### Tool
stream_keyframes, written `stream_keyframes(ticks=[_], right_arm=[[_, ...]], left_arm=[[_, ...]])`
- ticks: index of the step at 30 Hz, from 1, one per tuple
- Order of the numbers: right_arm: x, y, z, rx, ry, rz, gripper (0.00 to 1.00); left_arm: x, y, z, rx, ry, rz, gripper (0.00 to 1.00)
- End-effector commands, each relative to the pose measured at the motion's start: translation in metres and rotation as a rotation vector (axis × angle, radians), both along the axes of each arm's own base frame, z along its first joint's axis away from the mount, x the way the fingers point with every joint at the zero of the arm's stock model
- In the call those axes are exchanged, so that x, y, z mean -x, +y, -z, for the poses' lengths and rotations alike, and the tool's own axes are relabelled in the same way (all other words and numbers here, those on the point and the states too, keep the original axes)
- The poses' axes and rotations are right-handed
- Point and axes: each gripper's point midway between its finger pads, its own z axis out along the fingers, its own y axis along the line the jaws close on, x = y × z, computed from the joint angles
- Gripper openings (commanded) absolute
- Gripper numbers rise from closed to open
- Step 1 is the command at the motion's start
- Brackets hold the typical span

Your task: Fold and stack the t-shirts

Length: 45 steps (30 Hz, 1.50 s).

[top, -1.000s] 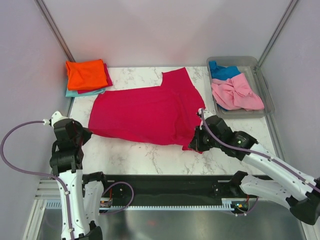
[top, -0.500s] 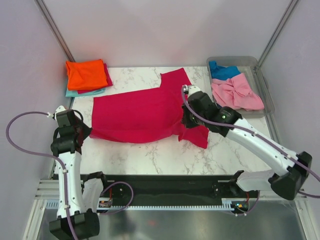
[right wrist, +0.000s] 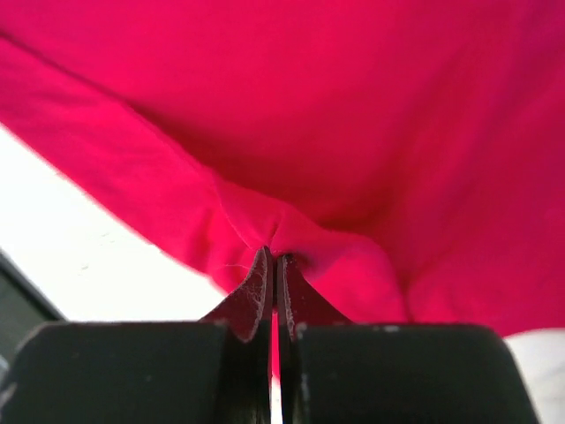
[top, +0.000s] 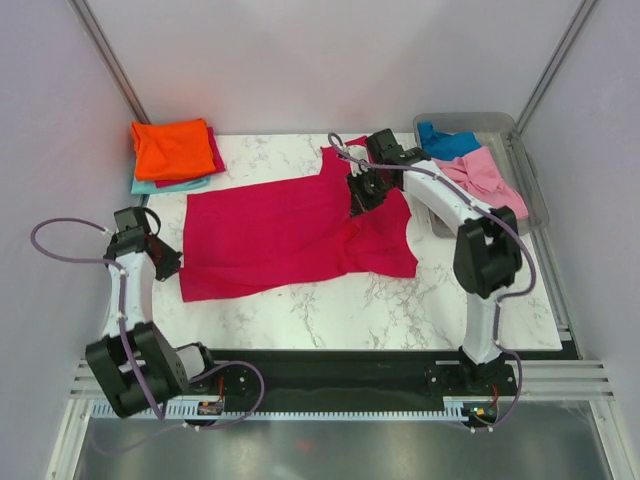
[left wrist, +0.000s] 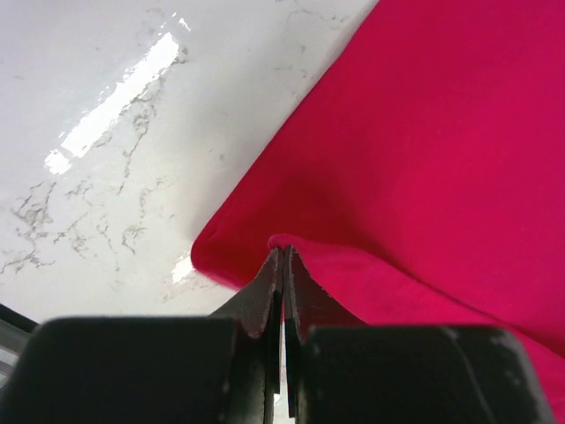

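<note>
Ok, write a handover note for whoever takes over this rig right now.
Left gripper: shut on the crimson shirt's left edge.
Right gripper: shut on a pinch of its right side.
Done: folded stack, orange on top, at the far-left corner.
Left: finish folding the crimson shirt, then the blue shirt and light pink shirt in the tub.

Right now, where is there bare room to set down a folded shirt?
Bare marble runs along the near edge before the crimson shirt, widest in front of the tub. A smaller patch lies between the folded stack and the sleeve. The middle is crowded: left claw and right claw pinch it.
</note>
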Motion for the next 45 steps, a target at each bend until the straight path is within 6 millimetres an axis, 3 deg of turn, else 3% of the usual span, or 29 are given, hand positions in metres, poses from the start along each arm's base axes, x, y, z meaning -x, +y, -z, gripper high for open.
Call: stream_keyframes(ticks=[1, 5, 7, 8, 9, 10, 11, 13, 14, 16, 17, 18, 19, 20, 21, 22, 23, 25, 26, 28, 29, 31, 32, 34, 38, 42, 45], right_arm=[[-0.016, -0.001, 0.017, 0.052, 0.024, -0.103, 0.01], [-0.056, -0.023, 0.042, 0.150, 0.008, -0.012, 0.02], [-0.072, -0.033, 0.038, 0.202, -0.025, 0.036, 0.03], [-0.087, -0.048, 0.036, 0.261, -0.061, 0.102, 0.11], [-0.094, -0.055, 0.033, 0.284, -0.071, 0.166, 0.17], [-0.101, -0.063, 0.030, 0.302, -0.088, 0.224, 0.23], [-0.108, -0.076, 0.021, 0.313, -0.110, 0.288, 0.42], [-0.115, -0.089, 0.008, 0.323, -0.147, 0.395, 0.53], [-0.114, -0.095, 0.003, 0.327, -0.162, 0.423, 0.60], [-0.107, -0.104, -0.018, 0.321, -0.207, 0.491, 0.67], [-0.100, -0.106, -0.042, 0.278, -0.232, 0.542, 0.69], [-0.087, -0.110, -0.032, 0.281, -0.197, 0.550, 0.69], [-0.080, -0.106, -0.036, 0.243, -0.197, 0.555, 0.69], [-0.053, -0.111, -0.030, 0.220, -0.150, 0.598, 0.70], [-0.040, -0.112, -0.026, 0.199, -0.131, 0.612, 0.72], [-0.032, -0.111, -0.023, 0.163, -0.127, 0.640, 0.73], [-0.002, -0.117, -0.007, 0.149, -0.061, 0.674, 0.73], [0.021, -0.119, 0.005, 0.112, -0.025, 0.709, 0.73], [0.047, -0.125, 0.017, 0.093, 0.022, 0.752, 0.73], [0.061, -0.124, 0.021, 0.027, 0.019, 0.787, 0.73], [0.085, -0.119, 0.028, -0.038, 0.076, 0.800, 0.73], [0.097, -0.117, 0.031, -0.102, 0.090, 0.828, 0.73], [0.112, -0.119, 0.038, -0.119, 0.110, 0.835, 0.72], [0.119, -0.118, 0.040, -0.167, 0.110, 0.860, 0.72], [0.128, -0.120, 0.071, -0.130, 0.160, 0.871, 0.70], [0.105, -0.120, 0.089, -0.113, 0.133, 0.886, 0.67], [0.092, -0.133, 0.098, -0.067, 0.115, 0.917, 0.61]], left_arm=[[-0.030, 0.006, 0.002, 0.022, -0.016, 0.034, 0.02], [-0.050, -0.001, 0.021, 0.106, 0.012, 0.097, 0.02], [-0.059, -0.004, 0.025, 0.140, 0.017, 0.137, 0.07], [-0.064, -0.012, 0.023, 0.175, -0.005, 0.173, 0.11], [-0.066, -0.017, 0.022, 0.190, -0.021, 0.195, 0.17], [-0.068, -0.021, 0.019, 0.196, -0.043, 0.214, 0.37], [-0.071, -0.025, 0.009, 0.192, -0.088, 0.239, 0.47], [-0.069, -0.031, 0.002, 0.164, -0.107, 0.265, 0.65], [-0.066, -0.026, -0.008, 0.101, -0.124, 0.257, 0.69], [-0.060, -0.025, -0.011, 0.068, -0.120, 0.241, 0.78], [-0.056, -0.022, -0.014, 0.051, -0.118, 0.225, 0.79], [-0.049, -0.021, -0.015, 0.042, -0.104, 0.204, 0.79], [-0.044, -0.019, -0.016, 0.033, -0.092, 0.181, 0.78], [-0.040, -0.018, -0.017, 0.034, -0.092, 0.144, 0.78], [-0.033, -0.020, -0.018, 0.042, -0.106, 0.128, 0.78], [-0.029, -0.023, -0.018, 0.059, -0.118, 0.118, 0.77], [-0.028, -0.031, -0.019, 0.109, -0.141, 0.096, 0.76], [-0.015, -0.044, -0.016, 0.174, -0.172, 0.049, 0.75], [-0.004, -0.051, -0.004, 0.206, -0.158, 0.026, 0.74], [0.006, -0.059, -0.006, 0.240, -0.213, -0.033, 0.74], [0.018, -0.062, 0.010, 0.252, -0.190, -0.066, 0.74], [0.023, -0.062, 0.002, 0.241, -0.259, -0.113, 0.75], [0.025, -0.060, 0.000, 0.231, -0.272, -0.133, 0.75], [0.029, -0.057, -0.002, 0.219, -0.300, -0.180, 0.75], [0.034, -0.061, 0.011, 0.215, -0.258, -0.191, 0.77], [0.038, -0.064, 0.030, 0.227, -0.207, -0.207, 0.79], [0.038, -0.064, 0.033, 0.220, -0.196, -0.205, 0.78]])
